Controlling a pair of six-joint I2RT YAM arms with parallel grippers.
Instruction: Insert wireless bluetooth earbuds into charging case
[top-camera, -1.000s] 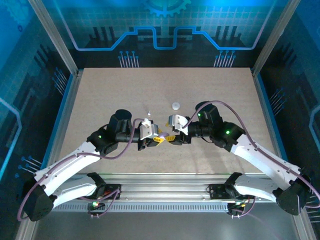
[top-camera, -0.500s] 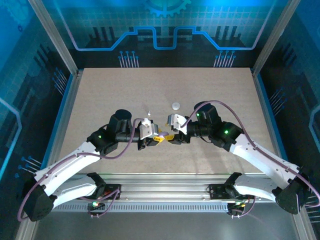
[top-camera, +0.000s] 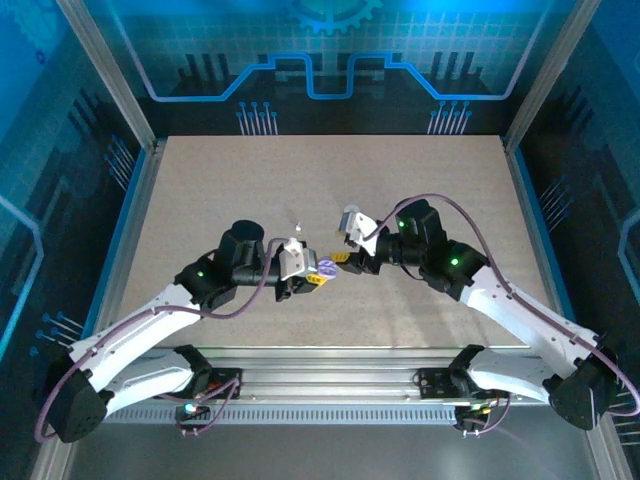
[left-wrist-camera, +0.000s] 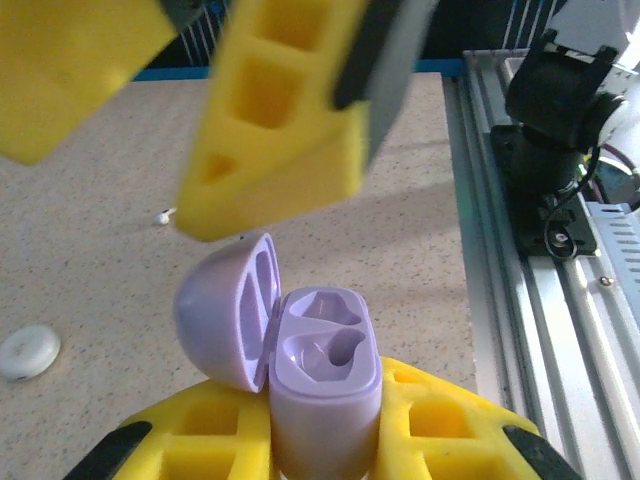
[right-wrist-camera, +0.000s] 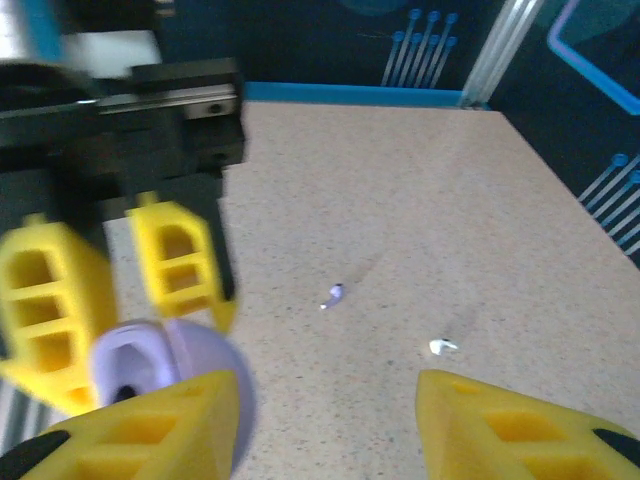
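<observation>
Now the right gripper (right-wrist-camera: 330, 420), part-open and empty, is backing off the open case (left-wrist-camera: 322, 365) clamped in the left gripper (top-camera: 310, 276), probably heading for the lavender bud (right-wrist-camera: 333, 294) and white bud (right-wrist-camera: 441, 346) on the table (right-wrist-camera: 400, 180).

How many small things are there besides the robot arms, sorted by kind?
charging case: 1
earbuds: 2, the lavender earbud and the white earbud
white round piece: 1
Total: 4
</observation>
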